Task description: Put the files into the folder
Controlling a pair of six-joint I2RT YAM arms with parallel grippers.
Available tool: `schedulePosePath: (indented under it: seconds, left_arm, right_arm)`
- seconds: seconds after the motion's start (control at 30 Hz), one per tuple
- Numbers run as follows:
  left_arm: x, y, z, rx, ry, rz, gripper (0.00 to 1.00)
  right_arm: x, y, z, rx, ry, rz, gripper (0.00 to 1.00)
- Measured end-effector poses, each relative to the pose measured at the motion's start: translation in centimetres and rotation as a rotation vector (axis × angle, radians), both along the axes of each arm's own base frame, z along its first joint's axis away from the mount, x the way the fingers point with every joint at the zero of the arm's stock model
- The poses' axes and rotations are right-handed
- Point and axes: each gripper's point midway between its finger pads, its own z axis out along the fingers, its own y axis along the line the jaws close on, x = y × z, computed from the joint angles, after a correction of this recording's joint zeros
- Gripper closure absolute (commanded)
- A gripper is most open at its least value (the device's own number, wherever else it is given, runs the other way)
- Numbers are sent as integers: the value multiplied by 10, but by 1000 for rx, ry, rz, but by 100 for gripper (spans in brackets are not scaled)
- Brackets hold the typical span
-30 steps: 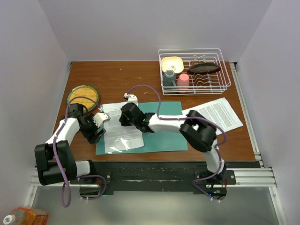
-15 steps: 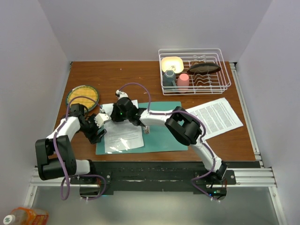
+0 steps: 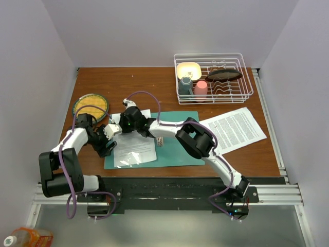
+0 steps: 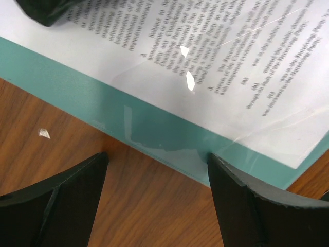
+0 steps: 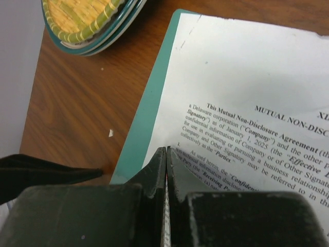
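The teal folder point(image 3: 177, 141) lies open and flat on the wooden table. One printed sheet of the files point(image 3: 134, 146) lies on its left leaf. A second sheet point(image 3: 234, 128) lies on the table to the right, off the folder. My right gripper point(image 3: 123, 120) reaches across to the sheet's far left corner. In the right wrist view it point(image 5: 166, 149) is shut, tips on the sheet point(image 5: 247, 67) near the folder's edge point(image 5: 139, 128). My left gripper point(image 3: 109, 143) is open and empty, its jaws point(image 4: 158, 156) astride the folder's left edge point(image 4: 77, 87) low over the table.
A woven plate point(image 3: 91, 104) sits at the far left, close to both grippers; it also shows in the right wrist view point(image 5: 87, 18). A white wire dish rack point(image 3: 213, 77) with cups and bowls stands at the back right. White walls enclose the table on three sides.
My right gripper has moved left across the sheet, from its middle to the sheet's far left corner. The left gripper has stayed at the folder's left edge.
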Motion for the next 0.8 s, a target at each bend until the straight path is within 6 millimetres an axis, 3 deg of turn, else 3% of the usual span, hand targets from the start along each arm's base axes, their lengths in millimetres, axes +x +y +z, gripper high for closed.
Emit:
schedulePosePath:
  seconds: [0.27, 0.8]
  left_arm:
    - [1, 0, 0, 0, -6, -10, 16]
    - [1, -2, -1, -11, -11, -17, 17]
  right_arm:
    - [12, 6, 1, -36, -10, -28, 100]
    - [29, -6, 3, -103, -33, -171, 100]
